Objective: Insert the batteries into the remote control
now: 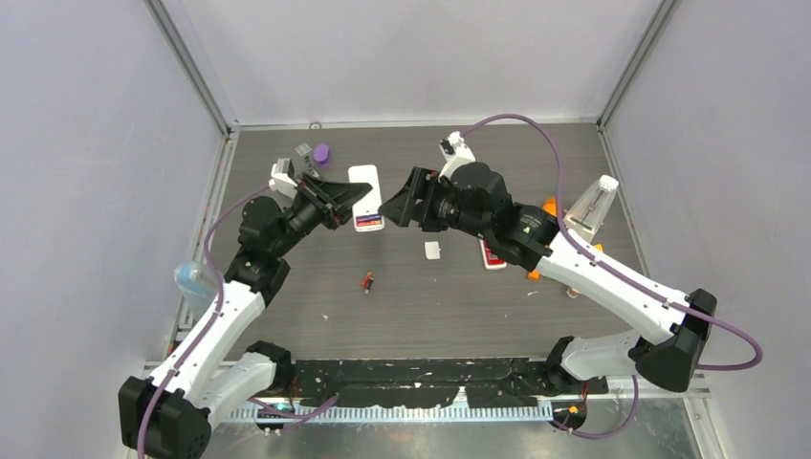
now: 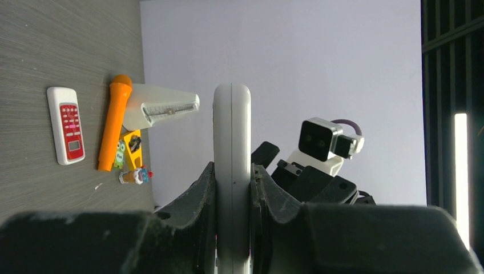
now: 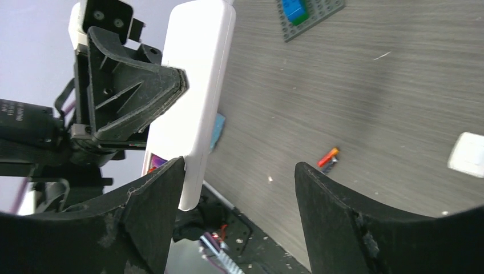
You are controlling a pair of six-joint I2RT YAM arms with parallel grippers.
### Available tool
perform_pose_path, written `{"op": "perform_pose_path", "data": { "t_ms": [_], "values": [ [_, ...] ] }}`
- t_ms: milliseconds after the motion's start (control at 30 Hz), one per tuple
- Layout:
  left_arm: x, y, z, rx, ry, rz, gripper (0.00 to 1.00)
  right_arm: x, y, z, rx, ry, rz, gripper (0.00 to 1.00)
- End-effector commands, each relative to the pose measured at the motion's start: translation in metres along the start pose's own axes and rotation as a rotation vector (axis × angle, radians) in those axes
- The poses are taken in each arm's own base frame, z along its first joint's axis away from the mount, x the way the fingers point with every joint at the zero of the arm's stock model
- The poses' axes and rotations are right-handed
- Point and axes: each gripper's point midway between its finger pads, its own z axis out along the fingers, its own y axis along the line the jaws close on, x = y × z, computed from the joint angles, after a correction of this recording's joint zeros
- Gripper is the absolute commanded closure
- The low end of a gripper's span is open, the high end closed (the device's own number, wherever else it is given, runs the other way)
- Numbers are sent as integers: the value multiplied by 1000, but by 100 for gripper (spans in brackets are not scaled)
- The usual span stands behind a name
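The slim white plastic remote control (image 2: 232, 131) sat clamped edge-on between the fingers of the left gripper (image 2: 232, 177), its long body reaching out past the fingertips, held off the table with its broad back face up. The battery bay at its end nearest the right gripper (image 3: 240, 171) lay open, with red and blue-purple batteries (image 1: 369, 222) seated inside; that end hung just beside one of the right gripper's wide-spread fingers, ungripped. A tiny loose red-orange and dark battery (image 3: 329, 158), perhaps two side by side, lay flat on the table beyond the gap between those fingers.
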Motion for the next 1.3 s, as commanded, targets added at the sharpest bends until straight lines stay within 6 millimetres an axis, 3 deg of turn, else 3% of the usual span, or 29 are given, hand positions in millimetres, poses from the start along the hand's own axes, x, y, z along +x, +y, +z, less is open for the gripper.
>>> {"op": "perform_pose_path", "data": {
  "t_ms": [0,200,467,567,667,900,1000,1267],
  "values": [
    [2,-53,-9,159,-7,70,100,-8,37,-10,-185,-7,116,24],
    [2,-49,-8,152,-7,63,100,-6,40,-12,-233,-23,157,27],
    [1,-47,-9,145,-13,62,100,-33,20,-29,-138,-182,99,28],
    [1,-48,-8,148,-11,63,100,-36,36,-33,-216,-182,95,25],
    [1,-48,-8,148,-10,64,100,-26,54,-33,-307,-118,93,22],
    [2,-49,-7,150,-6,62,100,-11,58,-17,-313,-29,102,26],
    [1,-50,-7,153,-7,61,100,-3,54,-9,-288,10,109,35],
    [1,-50,-7,155,-10,55,100,4,50,-3,-257,43,115,73]
  ]
}}
